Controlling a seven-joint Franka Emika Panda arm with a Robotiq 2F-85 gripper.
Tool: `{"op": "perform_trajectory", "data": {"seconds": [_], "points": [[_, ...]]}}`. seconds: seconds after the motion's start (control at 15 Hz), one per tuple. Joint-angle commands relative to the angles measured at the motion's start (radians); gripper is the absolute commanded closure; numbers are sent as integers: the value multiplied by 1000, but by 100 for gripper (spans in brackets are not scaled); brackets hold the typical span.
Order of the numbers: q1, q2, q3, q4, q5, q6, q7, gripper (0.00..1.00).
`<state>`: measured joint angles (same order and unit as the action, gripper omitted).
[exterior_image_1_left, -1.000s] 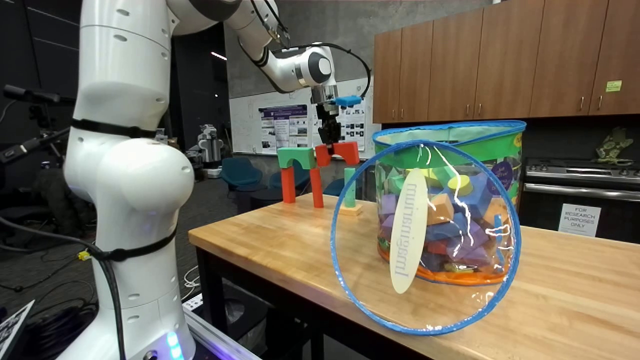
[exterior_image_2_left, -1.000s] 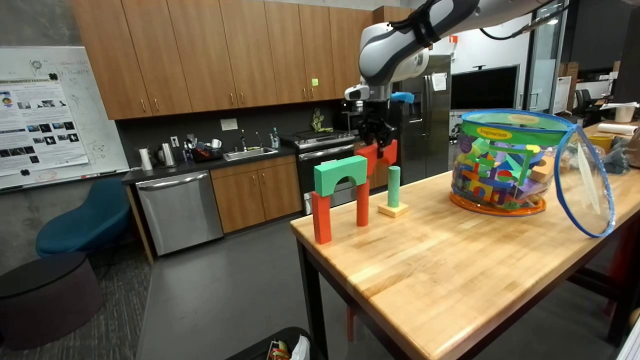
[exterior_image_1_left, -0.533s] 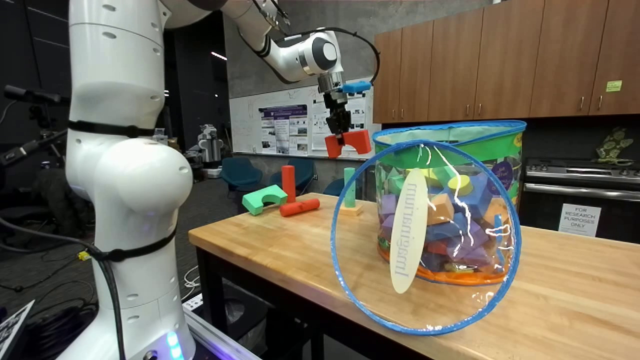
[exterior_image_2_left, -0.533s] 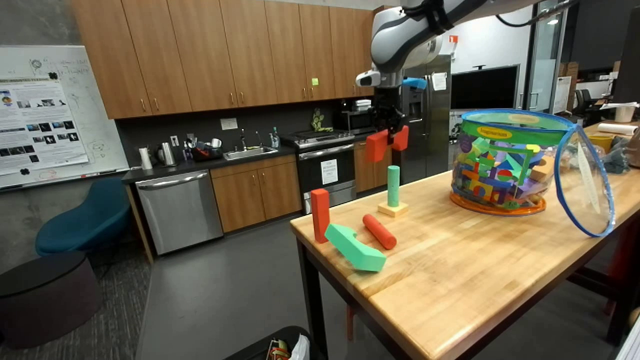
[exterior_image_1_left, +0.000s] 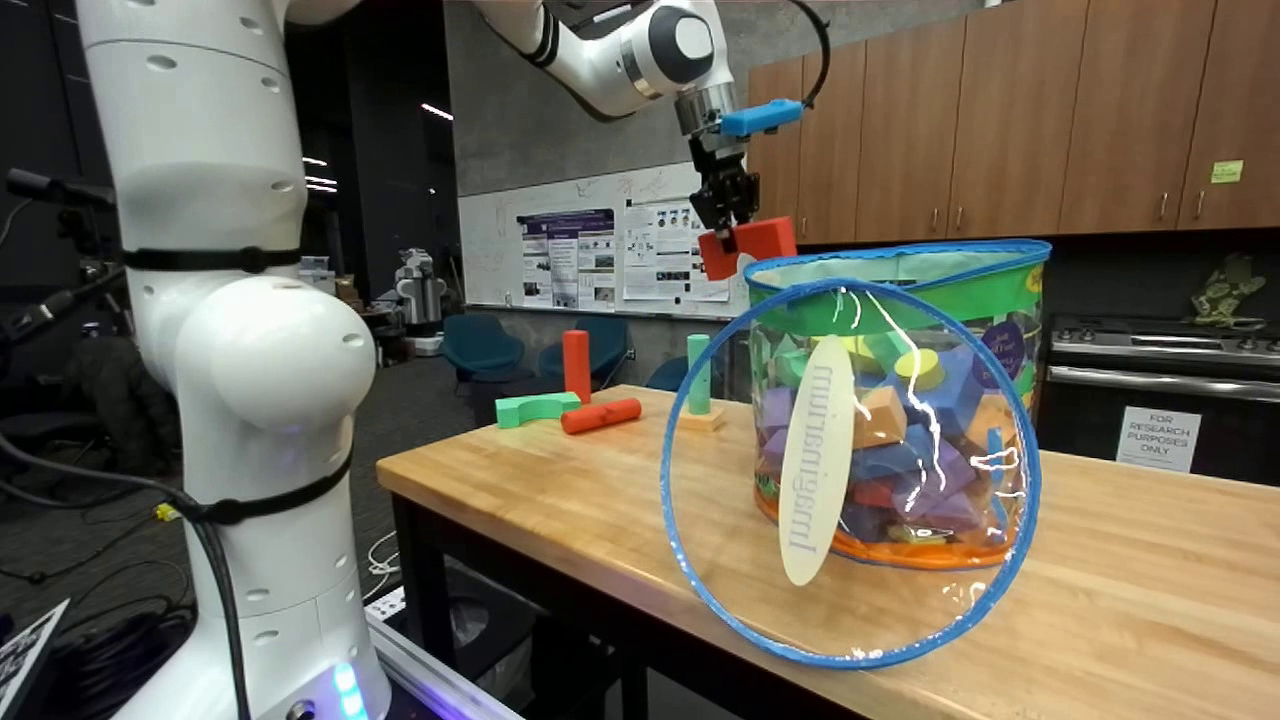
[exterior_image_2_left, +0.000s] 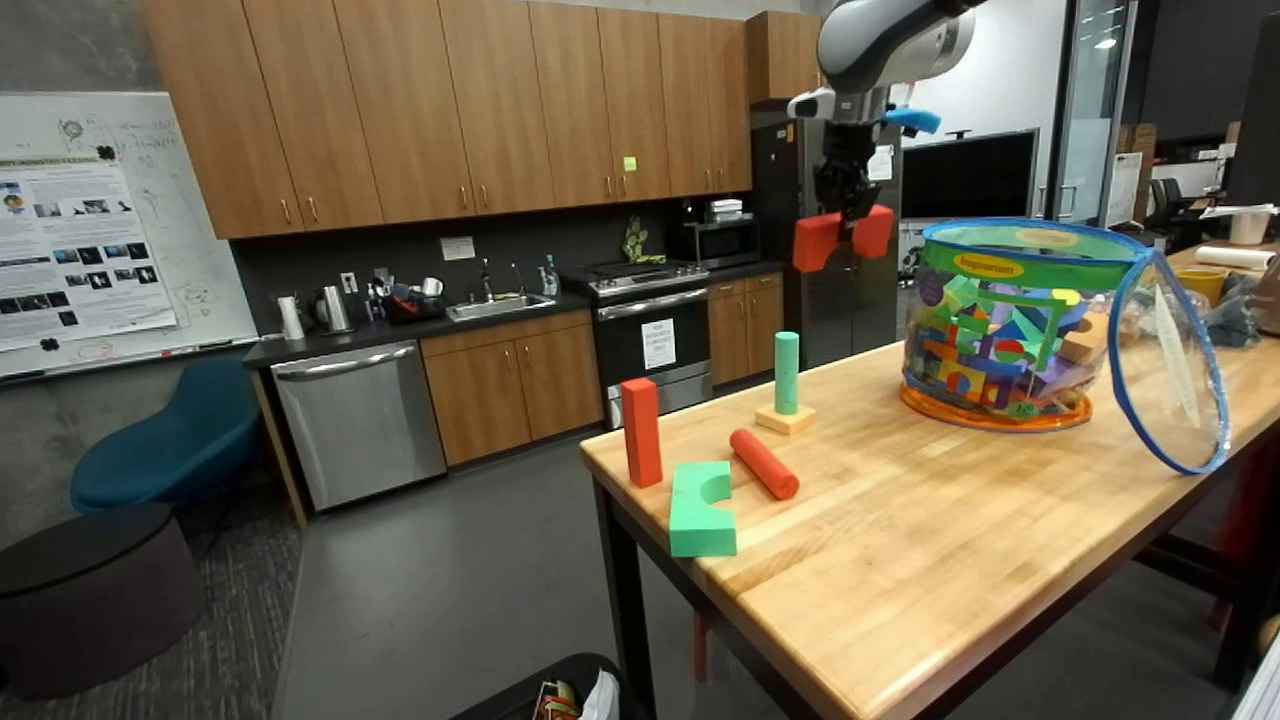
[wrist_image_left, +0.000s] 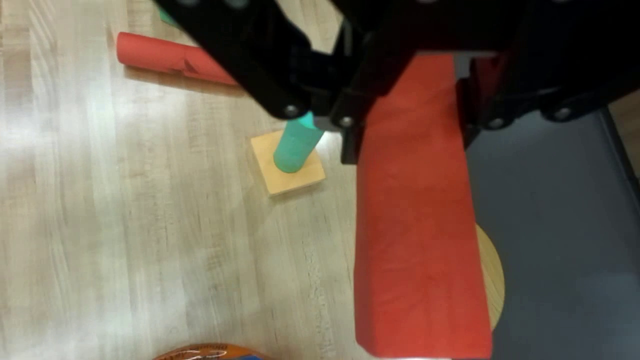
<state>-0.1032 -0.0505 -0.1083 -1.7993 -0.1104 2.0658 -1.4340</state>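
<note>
Hanging clamped in the hand (wrist_image_left: 410, 132): red arch (wrist_image_left: 420, 240).

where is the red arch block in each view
In an exterior view: red arch block, upper half, right of centre.
In an exterior view: red arch block, upper half, left of the bin.
In the wrist view: red arch block, right of centre, held by the gripper.
Shared landmark: upright green cylinder, below it in both exterior views, left of it in the wrist view.
</note>
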Motion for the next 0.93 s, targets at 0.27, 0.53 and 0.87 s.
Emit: {"op": "perform_trajectory", "data": {"seconds": [0.27,0.53,0.87], "points": [[-39,-180,-78,-63,123,-49,234,84],[-62,-230,-104,-100,58,-39,394,84],[-88,-223,-156,-128,-28,-58,413,84]]}}
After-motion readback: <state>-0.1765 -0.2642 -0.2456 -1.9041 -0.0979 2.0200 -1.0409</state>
